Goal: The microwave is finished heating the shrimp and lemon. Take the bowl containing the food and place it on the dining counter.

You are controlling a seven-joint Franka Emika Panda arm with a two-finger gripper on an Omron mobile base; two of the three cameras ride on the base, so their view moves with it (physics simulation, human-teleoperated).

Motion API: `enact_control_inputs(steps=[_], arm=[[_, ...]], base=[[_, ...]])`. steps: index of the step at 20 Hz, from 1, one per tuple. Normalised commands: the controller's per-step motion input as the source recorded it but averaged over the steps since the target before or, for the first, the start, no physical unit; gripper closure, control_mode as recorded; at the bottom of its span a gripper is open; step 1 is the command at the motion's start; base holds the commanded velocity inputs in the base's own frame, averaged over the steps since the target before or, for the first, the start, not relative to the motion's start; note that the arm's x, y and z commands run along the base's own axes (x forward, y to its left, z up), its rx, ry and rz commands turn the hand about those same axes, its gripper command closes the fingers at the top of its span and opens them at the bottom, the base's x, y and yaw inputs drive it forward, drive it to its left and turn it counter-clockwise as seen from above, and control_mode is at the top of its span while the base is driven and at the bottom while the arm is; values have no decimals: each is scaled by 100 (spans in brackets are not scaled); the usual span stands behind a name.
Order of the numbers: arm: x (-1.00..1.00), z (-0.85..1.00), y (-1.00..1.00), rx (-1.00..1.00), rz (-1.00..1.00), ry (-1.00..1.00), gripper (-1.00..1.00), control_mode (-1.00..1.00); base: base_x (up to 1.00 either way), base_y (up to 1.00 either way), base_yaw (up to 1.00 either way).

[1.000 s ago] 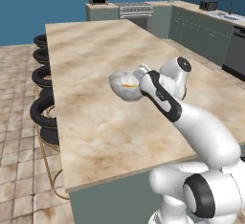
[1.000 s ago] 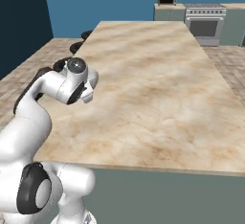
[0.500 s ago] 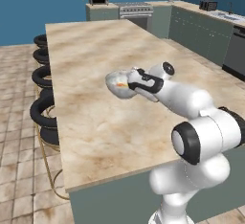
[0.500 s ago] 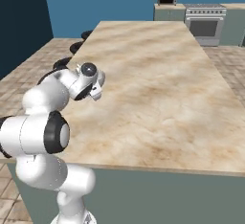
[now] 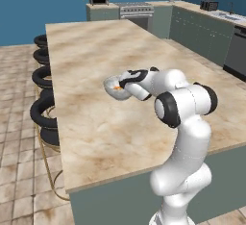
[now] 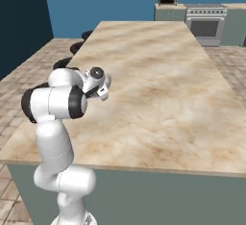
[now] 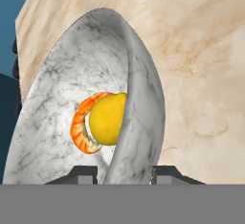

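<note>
Gripper (image 7: 119, 175) pinches bowl (image 7: 139, 117) rim — mid-counter (image 5: 96, 56).

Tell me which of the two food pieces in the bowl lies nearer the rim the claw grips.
The lemon, yellow and round, lies against the gripped wall of the bowl; the orange shrimp curls around its far side.

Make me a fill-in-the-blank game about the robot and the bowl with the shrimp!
1. The gripper fingers pinch the rim of the ___.
2. Inside the bowl, the orange shrimp curls around a yellow ___.
3. The bowl is over the big beige dining ___.
4. The round black seats beside the dining counter are ___.

Missing words: bowl; lemon; counter; stools
</note>
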Motion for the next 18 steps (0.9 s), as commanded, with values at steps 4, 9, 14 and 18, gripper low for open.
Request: enact_control_inputs(steps=[4, 9, 14, 18], arm=[[86, -40, 0, -3, 0, 0, 100, -100], [71, -36, 0, -2, 0, 0, 100, -100], [48, -32, 0, -1, 0, 0, 100, -100], [27, -30, 0, -1, 0, 0, 100, -100]], base=[[0, 0, 0], [0, 0, 0], [0, 0, 0], [0, 0, 0]])
